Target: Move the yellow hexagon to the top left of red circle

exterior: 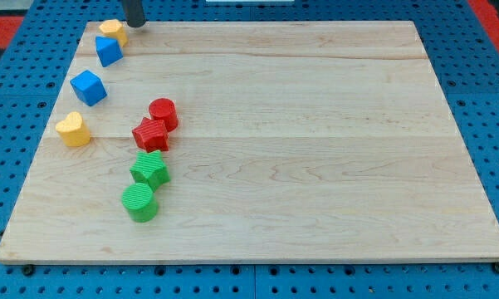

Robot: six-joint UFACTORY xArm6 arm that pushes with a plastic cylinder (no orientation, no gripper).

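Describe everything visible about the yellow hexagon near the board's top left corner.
The yellow hexagon is a small, flat-topped block that looks like plastic, lying flat on the wooden board near its top left corner. Its exact outline is hard to make out. The blue block sits just below it, apparently touching it. My tip stands just to its right, very close; contact cannot be confirmed. It lies far from the red circle.

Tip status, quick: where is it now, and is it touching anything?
My tip: no gripper, holds nothing. It sits at the view's top left, just right of the yellow hexagon; contact cannot be told.
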